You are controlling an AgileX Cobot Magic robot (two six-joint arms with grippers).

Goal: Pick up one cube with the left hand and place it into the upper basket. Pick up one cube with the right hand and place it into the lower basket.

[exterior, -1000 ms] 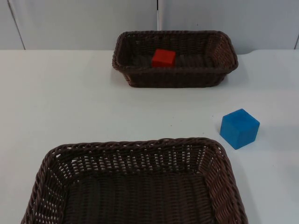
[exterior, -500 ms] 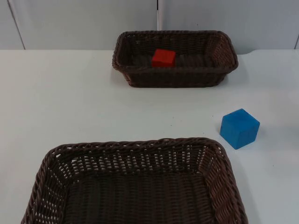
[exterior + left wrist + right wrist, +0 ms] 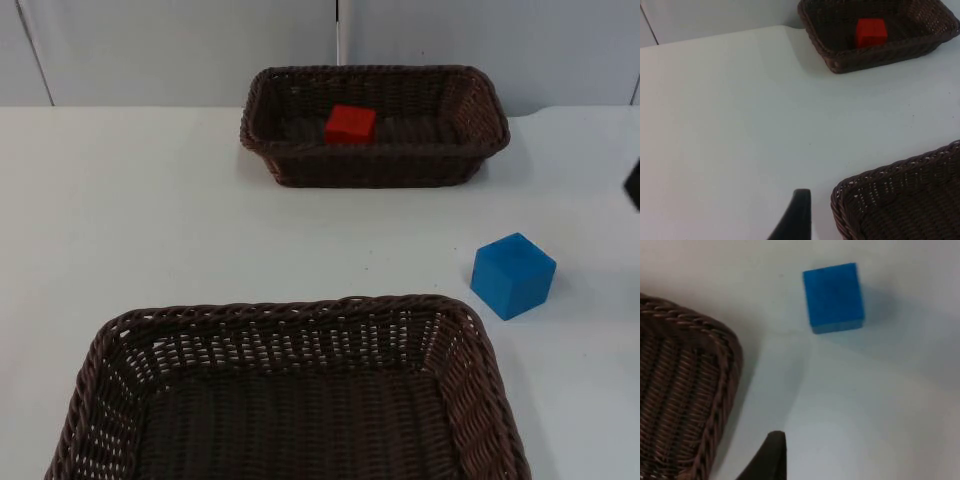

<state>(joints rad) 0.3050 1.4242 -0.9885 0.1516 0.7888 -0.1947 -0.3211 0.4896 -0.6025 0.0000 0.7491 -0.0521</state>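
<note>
A red cube [image 3: 350, 123] lies inside the upper basket [image 3: 270, 150] at the back of the table; the left wrist view shows the same red cube [image 3: 871, 32] and upper basket [image 3: 840, 62]. A blue cube [image 3: 513, 275] stands on the white table, just right of the lower basket [image 3: 300, 312], which has nothing in it. My right gripper [image 3: 769, 457] hovers above the table near the blue cube [image 3: 833, 296], beside the lower basket's corner [image 3: 715, 365]. A black part of the right arm [image 3: 633, 185] shows at the table's right side. My left gripper [image 3: 796, 216] hangs over bare table left of the lower basket [image 3: 865, 182].
The grey partition wall [image 3: 180, 50] closes the table behind the upper basket. White table top [image 3: 130, 220] lies open to the left and between the two baskets.
A black part of the right arm has come into the top view at its right edge. Both cubes and both baskets stand where they were.
</note>
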